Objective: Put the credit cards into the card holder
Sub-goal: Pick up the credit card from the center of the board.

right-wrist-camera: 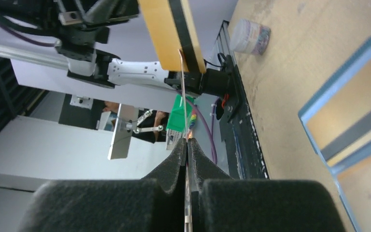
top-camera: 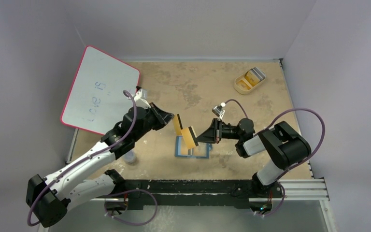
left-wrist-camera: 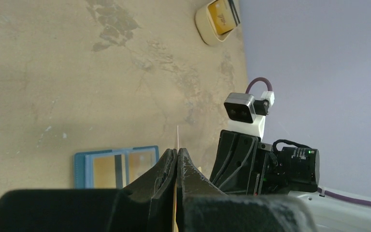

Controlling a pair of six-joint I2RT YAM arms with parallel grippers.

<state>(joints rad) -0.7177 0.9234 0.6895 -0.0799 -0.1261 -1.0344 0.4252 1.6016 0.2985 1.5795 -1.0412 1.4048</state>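
Note:
The blue card holder (top-camera: 199,152) lies open on the table, with an orange card showing under its clear pockets; it also shows in the left wrist view (left-wrist-camera: 116,166) and the right wrist view (right-wrist-camera: 352,121). My left gripper (top-camera: 170,119) (left-wrist-camera: 177,151) is shut on an orange credit card (top-camera: 177,124), seen edge-on (left-wrist-camera: 177,137), above and to the left of the holder. My right gripper (top-camera: 202,137) (right-wrist-camera: 187,142) is shut on a second orange card (top-camera: 190,137), edge-on (right-wrist-camera: 183,96), over the holder. The two cards stand close together. The left gripper's card shows its dark stripe (right-wrist-camera: 171,29).
A beige oval tray (top-camera: 241,86) at the back right holds more cards (top-camera: 254,75); it also shows in the left wrist view (left-wrist-camera: 204,24). A pink-rimmed whiteboard (top-camera: 99,92) leans at the left. A small clear jar (top-camera: 131,156) (right-wrist-camera: 251,36) stands near the left arm.

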